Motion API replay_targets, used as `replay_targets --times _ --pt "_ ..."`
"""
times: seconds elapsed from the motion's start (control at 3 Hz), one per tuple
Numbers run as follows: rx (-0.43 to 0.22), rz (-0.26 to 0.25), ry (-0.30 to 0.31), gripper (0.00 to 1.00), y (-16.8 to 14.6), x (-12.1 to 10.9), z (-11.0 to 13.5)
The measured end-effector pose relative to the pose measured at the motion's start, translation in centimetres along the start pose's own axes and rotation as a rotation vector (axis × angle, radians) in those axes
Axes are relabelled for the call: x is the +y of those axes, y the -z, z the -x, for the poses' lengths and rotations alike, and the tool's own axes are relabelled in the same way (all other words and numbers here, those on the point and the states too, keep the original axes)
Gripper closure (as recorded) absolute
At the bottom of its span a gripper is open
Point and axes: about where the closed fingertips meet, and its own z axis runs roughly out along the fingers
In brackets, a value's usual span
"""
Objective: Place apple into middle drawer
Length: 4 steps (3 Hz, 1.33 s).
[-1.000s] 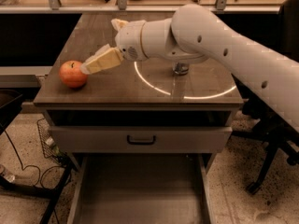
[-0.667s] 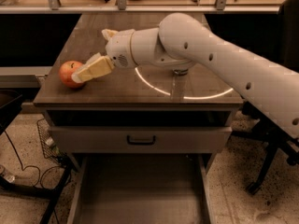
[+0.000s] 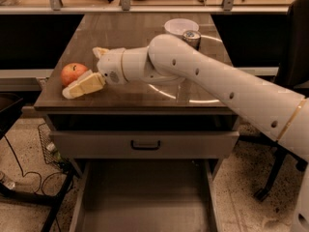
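Observation:
The red-orange apple (image 3: 71,72) sits on the brown table top (image 3: 120,33) near its front left corner. My gripper (image 3: 80,73) reaches in from the right at table height and is open. Its cream front finger (image 3: 83,86) lies along the near side of the apple and hides the apple's lower edge. The other finger (image 3: 100,51) shows behind and to the right of the apple. The middle drawer (image 3: 145,202) is pulled out below the table, showing a plain grey floor with low side walls and nothing in it.
A grey drawer front with a dark loop handle (image 3: 145,144) sits just under the table top. A silver can (image 3: 191,36) and a white bowl (image 3: 181,25) stand at the back right, behind my arm. Cables and a wire basket (image 3: 48,144) lie on the floor at left.
My gripper has moved left and toward the table's front. Its front finger has gone from just right of the apple to alongside its near side. The apple has stayed put.

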Motion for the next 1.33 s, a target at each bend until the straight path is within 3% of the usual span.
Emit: replay_targets --times 0.67,1.33 --pt "0.004 0.036 -0.018 0.00 -2.1 0.3 -1.4" --pt "0.006 0.051 -0.004 0.41 -3.3 0.8 -1.7"
